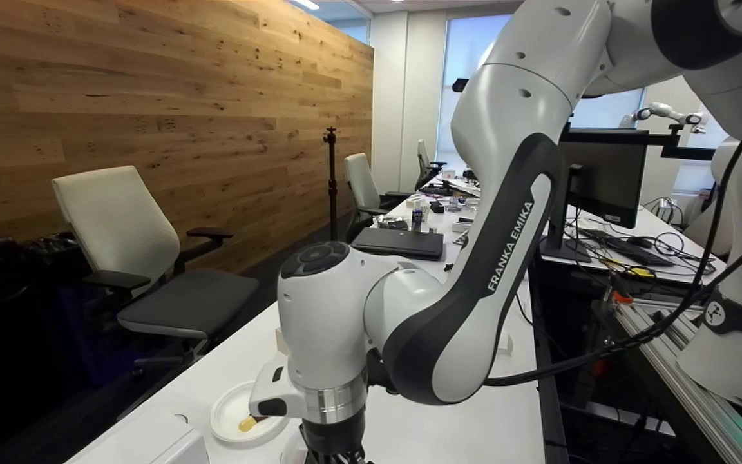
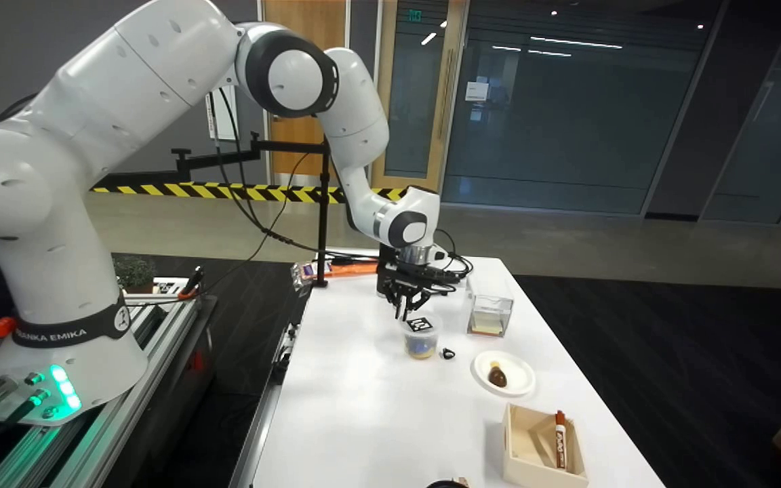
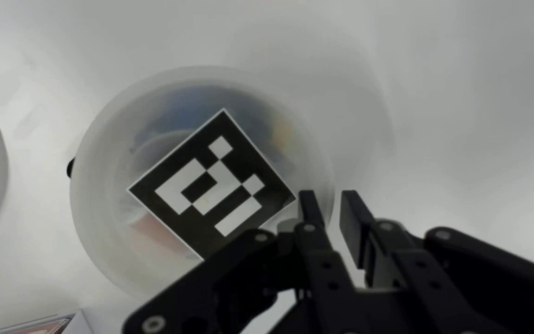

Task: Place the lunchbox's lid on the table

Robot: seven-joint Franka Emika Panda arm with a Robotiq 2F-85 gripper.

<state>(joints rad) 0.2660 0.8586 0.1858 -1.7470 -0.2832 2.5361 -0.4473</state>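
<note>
White and long, the tabletop [image 2: 363, 420] carries, in an exterior view, a round translucent plastic lunchbox [image 2: 421, 346]; its translucent lid [image 2: 420, 324], bearing a square black-and-white pattern, sits on it. In the wrist view, the black hand [image 3: 328, 202], fingertips slightly parted, hangs at the lunchbox's rim.

Wrist view: flat grey light, soft shadow on the table [image 3: 471, 153] just past the gripper [image 3: 329, 204]; gripper itself near-black, slightly soft. Lid [image 3: 202, 181] pattern left of it crisp, what's under it hazy. In an exterior view: daylight at the window [image 1: 471, 45] far behind the gripper, area well left almost black. In an exterior view: table near-white around the gripper, light streaks [image 2: 575, 43] on the dim glass wall [image 2: 553, 135] behind.
</note>
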